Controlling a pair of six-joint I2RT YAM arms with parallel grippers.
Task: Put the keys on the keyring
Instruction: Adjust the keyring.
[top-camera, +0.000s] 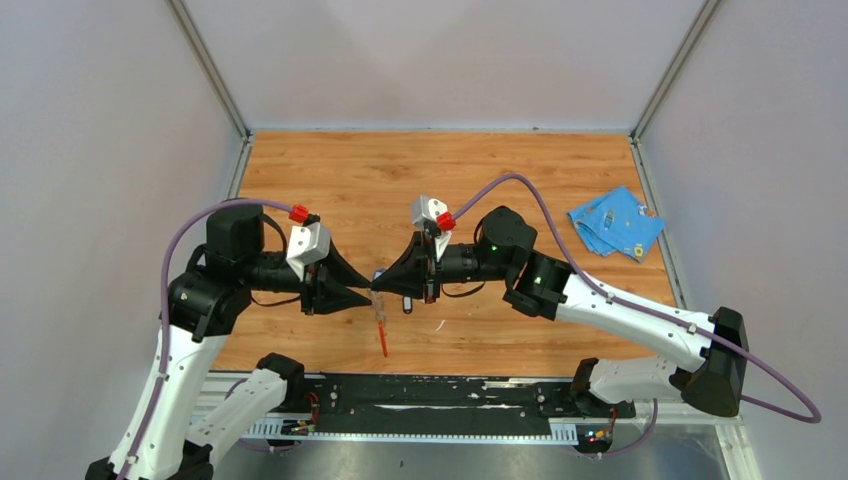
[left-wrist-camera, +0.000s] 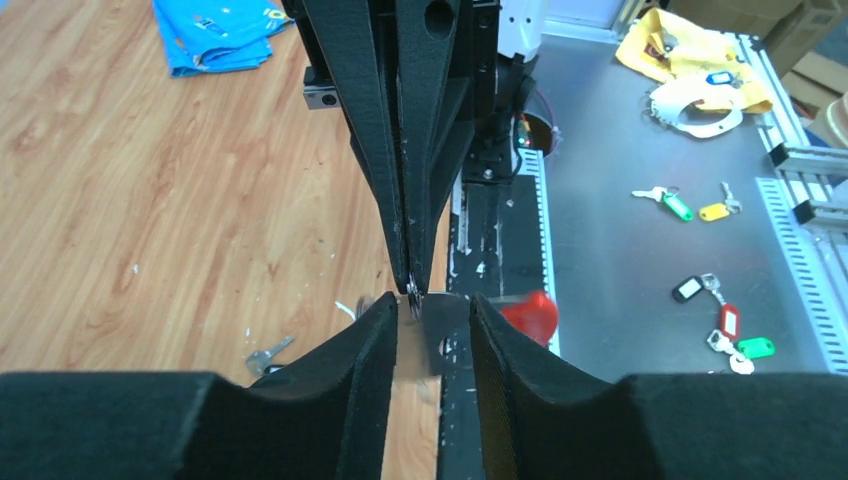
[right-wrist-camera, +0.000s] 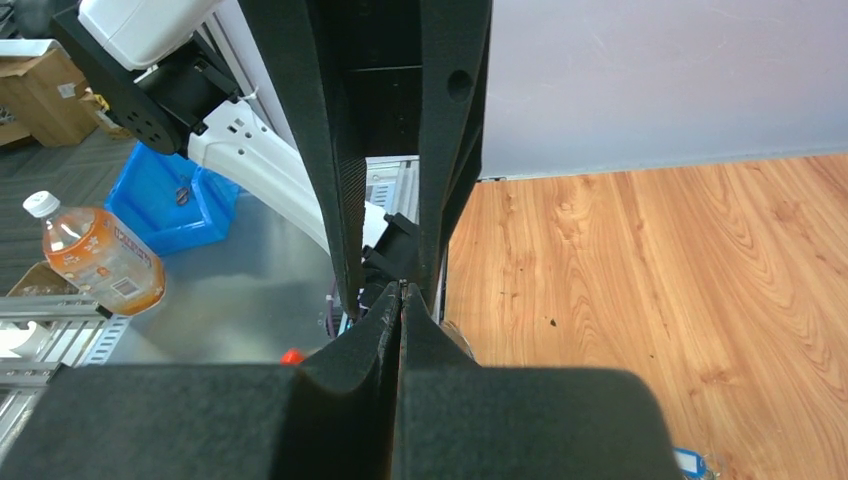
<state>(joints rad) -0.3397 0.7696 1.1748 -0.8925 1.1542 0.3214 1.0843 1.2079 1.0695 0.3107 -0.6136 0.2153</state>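
My two grippers meet tip to tip above the front middle of the table. The right gripper (top-camera: 384, 289) (right-wrist-camera: 402, 290) is shut, pinching the small metal ring (left-wrist-camera: 413, 297) of the keyring. The keyring's silvery-grey strap (left-wrist-camera: 452, 335) runs into the gap of my left gripper (top-camera: 370, 291) (left-wrist-camera: 432, 308), whose jaws stand partly apart, the strap against one pad. Its red end (left-wrist-camera: 530, 312) (top-camera: 383, 343) hangs past the fingers toward the near edge. One small silver key (left-wrist-camera: 268, 355) lies on the wood below my left fingers. The other key, with a blue tag, is partly visible on the wood.
A crumpled blue cloth (top-camera: 615, 222) (left-wrist-camera: 215, 35) lies at the far right of the table. The black mounting rail (top-camera: 430, 395) runs along the near edge. Off the table are several tagged keys (left-wrist-camera: 700, 205), a bottle (right-wrist-camera: 95, 255) and a blue bin (right-wrist-camera: 165, 200).
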